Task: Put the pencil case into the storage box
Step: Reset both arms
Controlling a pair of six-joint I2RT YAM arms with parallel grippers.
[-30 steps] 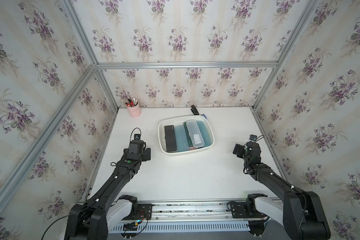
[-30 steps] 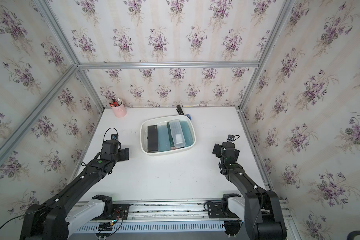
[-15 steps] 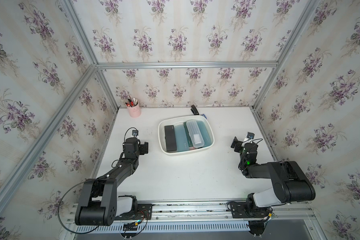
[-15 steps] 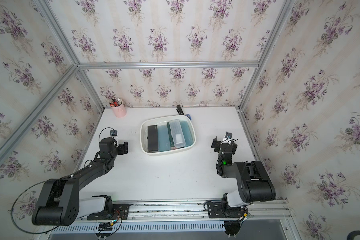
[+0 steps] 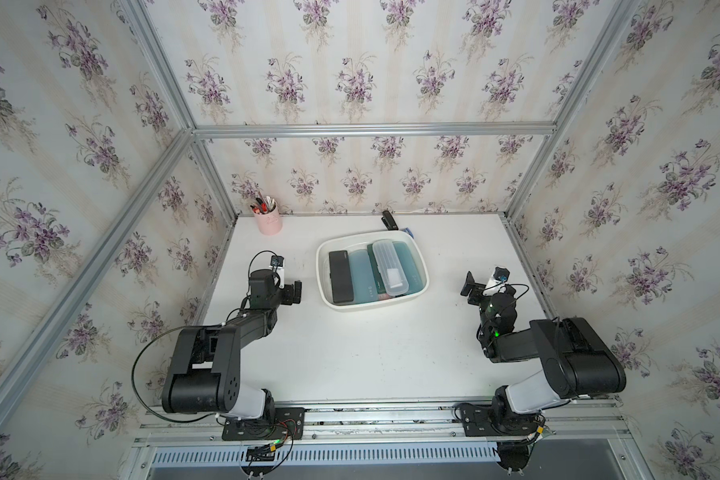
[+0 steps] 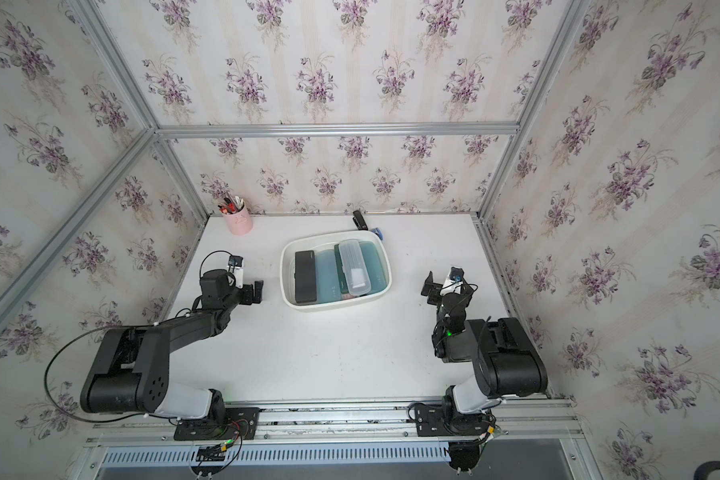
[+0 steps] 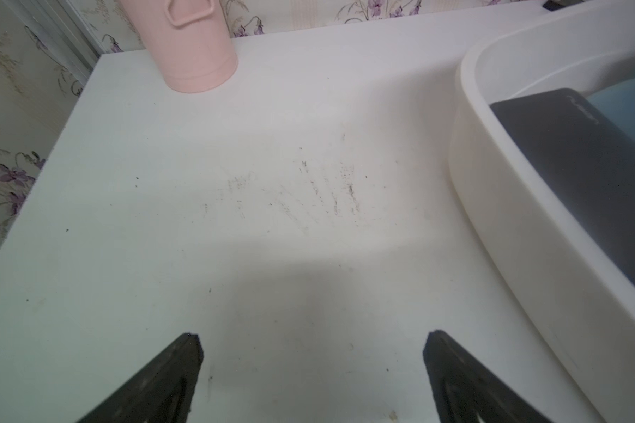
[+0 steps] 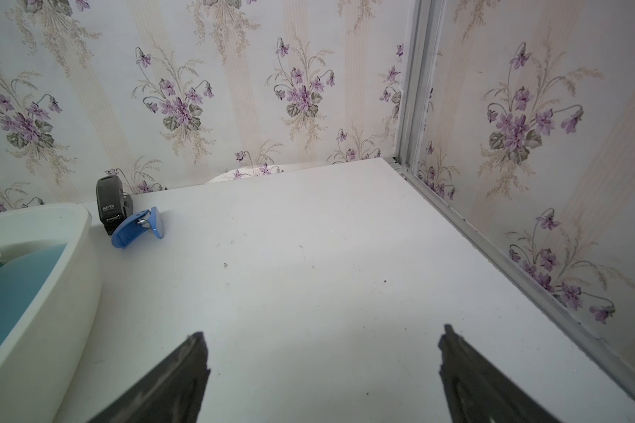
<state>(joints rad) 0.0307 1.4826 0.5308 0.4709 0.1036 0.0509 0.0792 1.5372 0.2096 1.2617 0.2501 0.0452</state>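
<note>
My left tool (image 7: 312, 348) and right tool (image 8: 321, 340) stand spread wide, holding nothing, low over open counter (image 5: 371, 353) on either side of the storage box (image 5: 321, 266). Pencil cases (image 5: 341, 276) lie inside its rim.

Pink pen cup (image 5: 269, 222) (pens (image 5: 262, 204) inside), black stapler (image 5: 389, 220), blue clip (image 8: 136, 227) just beside it

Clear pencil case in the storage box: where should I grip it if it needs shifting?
Come from above and close across its narrow width near mid-length. The clear pencil case lies on top of the teal cases in the storage box, so its long edges look exposed. The box wall likely blocks a side approach.
</note>
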